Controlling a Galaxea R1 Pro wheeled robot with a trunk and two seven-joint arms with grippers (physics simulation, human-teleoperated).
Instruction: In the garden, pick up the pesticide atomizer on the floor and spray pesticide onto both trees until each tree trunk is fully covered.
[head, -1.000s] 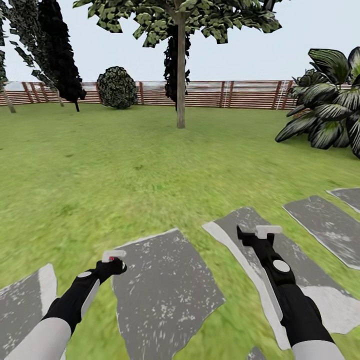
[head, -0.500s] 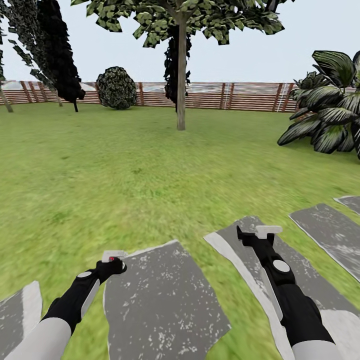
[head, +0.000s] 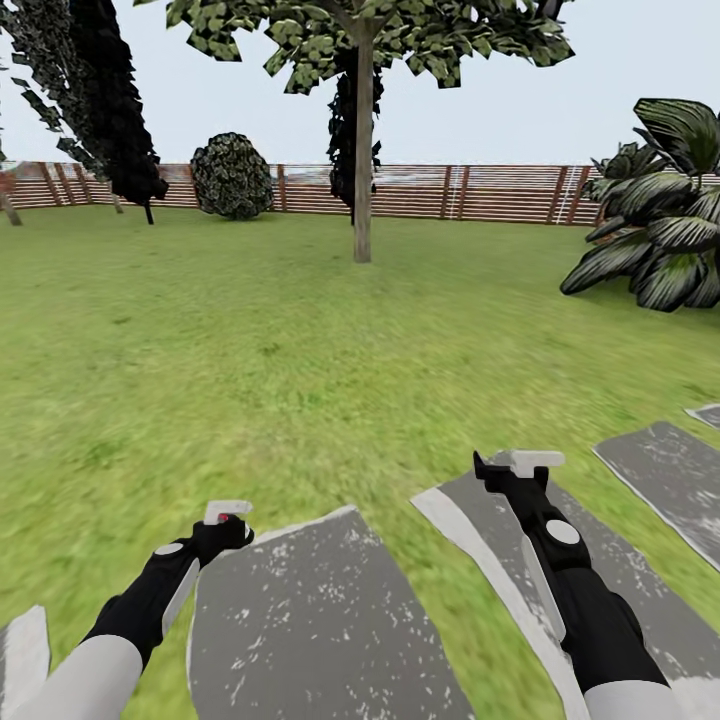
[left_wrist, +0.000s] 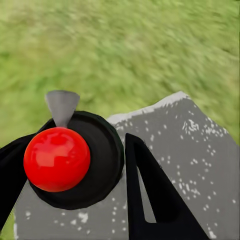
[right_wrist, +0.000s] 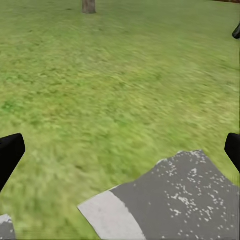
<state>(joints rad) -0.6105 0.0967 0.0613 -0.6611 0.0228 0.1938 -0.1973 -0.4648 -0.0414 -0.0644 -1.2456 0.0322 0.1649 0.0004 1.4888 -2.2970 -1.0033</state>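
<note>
One gripper held the atomizer: right gripper (head: 520, 462) gaped empty, left gripper (head: 228, 515) held the sprayer. With tree trunk (head: 363, 160) far across lawn (head: 250, 340), driving on would take the sprayer along.

Grass lawn (head: 250, 340) w/ grey stepping stones (head: 310, 620)

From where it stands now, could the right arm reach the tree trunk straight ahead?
Probably not. The right gripper hangs open over a grey stepping stone close to the robot, while the tree trunk stands far off across a wide stretch of grass lawn, near the fence. Nothing blocks the way; the base would have to drive closer.
</note>
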